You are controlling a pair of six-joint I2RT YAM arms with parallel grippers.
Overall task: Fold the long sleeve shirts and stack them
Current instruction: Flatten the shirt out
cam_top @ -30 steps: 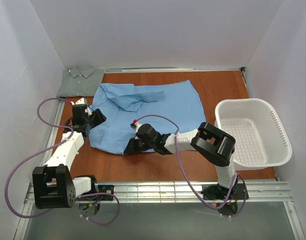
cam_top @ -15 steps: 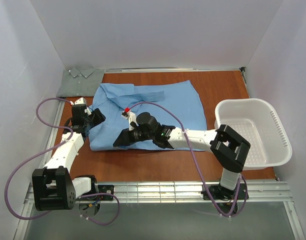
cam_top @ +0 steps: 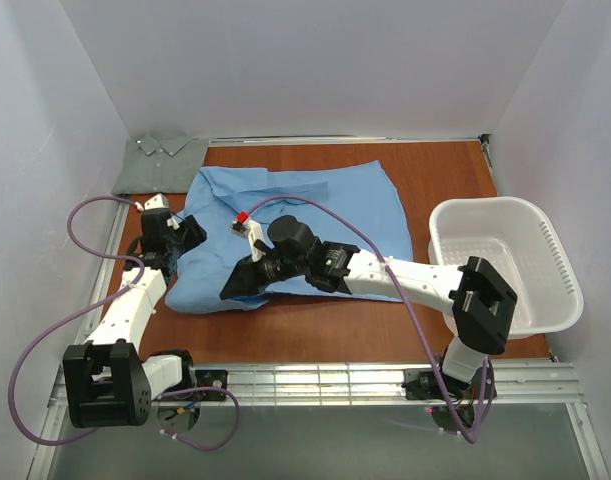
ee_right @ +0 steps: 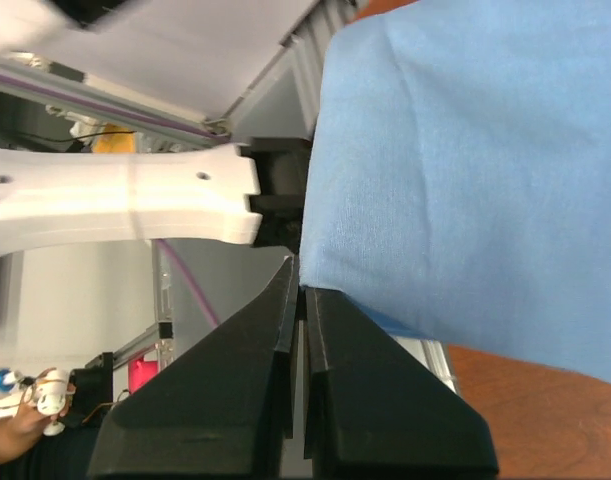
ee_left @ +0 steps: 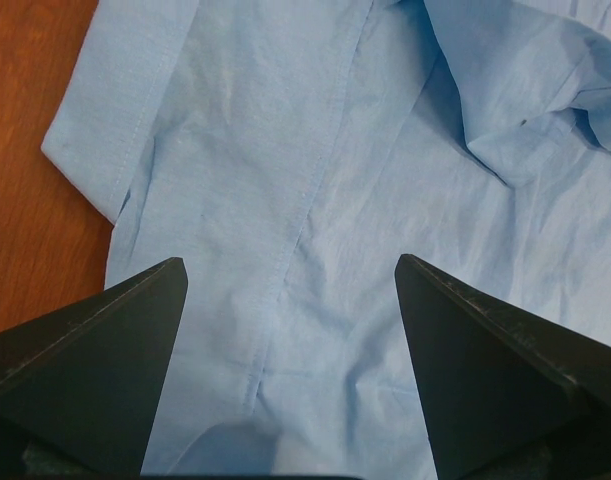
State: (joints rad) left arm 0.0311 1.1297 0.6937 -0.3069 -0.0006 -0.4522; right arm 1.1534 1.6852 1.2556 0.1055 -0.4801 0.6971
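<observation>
At the far left corner we see the grey-green shirt (cam_top: 160,162) lying folded with its collar toward the far wall. It sits on the wood of the table (cam_top: 435,180), and we find its left edge hard to separate from the pale wall beside it.

Just nearer to us, the left gripper (cam_top: 192,238) hovers at the left edge of the light blue shirt (cam_top: 335,205). From above, its dark fingers blur into the dark body, so we cannot read them there. The left wrist view settles it: the gripper (ee_left: 288,265) holds its two fingers wide apart with nothing between them, above blue cloth (ee_left: 315,150), with a strip of bare wood (ee_left: 25,150) at the left. The shirt is cut off by that view at the top, right and bottom.

The light blue shirt lies spread across the middle of the table, collar toward the left side. Its near left part is covered by the right gripper (cam_top: 230,290) and the arm behind it. In the right wrist view the fingers (ee_right: 245,380) are pressed together on a thin edge of the shirt (ee_right: 465,180). We cannot tell how much cloth sits between them.

At the far right stands the white laundry basket (cam_top: 505,265), its near left rim hidden by the right arm's elbow.
</observation>
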